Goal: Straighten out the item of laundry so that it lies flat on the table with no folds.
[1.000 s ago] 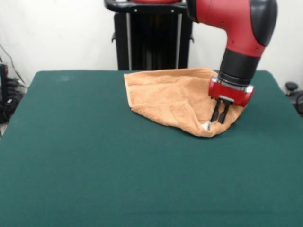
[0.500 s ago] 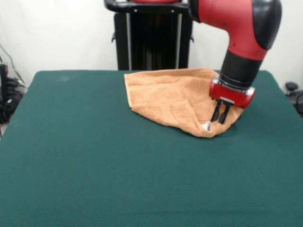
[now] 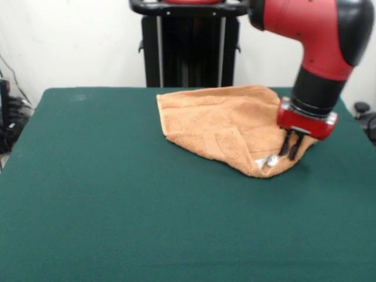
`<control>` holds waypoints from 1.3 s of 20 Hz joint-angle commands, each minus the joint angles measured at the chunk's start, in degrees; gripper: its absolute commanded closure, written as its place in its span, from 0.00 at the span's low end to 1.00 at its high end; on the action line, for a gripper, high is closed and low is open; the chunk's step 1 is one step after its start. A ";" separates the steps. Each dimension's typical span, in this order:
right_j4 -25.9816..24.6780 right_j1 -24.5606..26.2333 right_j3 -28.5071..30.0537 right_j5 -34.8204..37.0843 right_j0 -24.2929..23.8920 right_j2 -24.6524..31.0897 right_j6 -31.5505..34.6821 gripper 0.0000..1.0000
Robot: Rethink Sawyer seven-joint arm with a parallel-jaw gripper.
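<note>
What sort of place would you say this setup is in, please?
Probably a robotics lab or test room: a red arm with a claw works an orange towel on a green-covered table, with a plain white wall behind.

Front cam, elevated, across table

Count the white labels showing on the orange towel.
1. A small white label sits at the light-orange terry towel's near corner, beside the red and black hand. Others may be hidden in folds.
</note>
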 commanded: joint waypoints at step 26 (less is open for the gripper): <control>0.30 -1.89 -7.65 -0.26 -0.37 6.34 14.79 0.00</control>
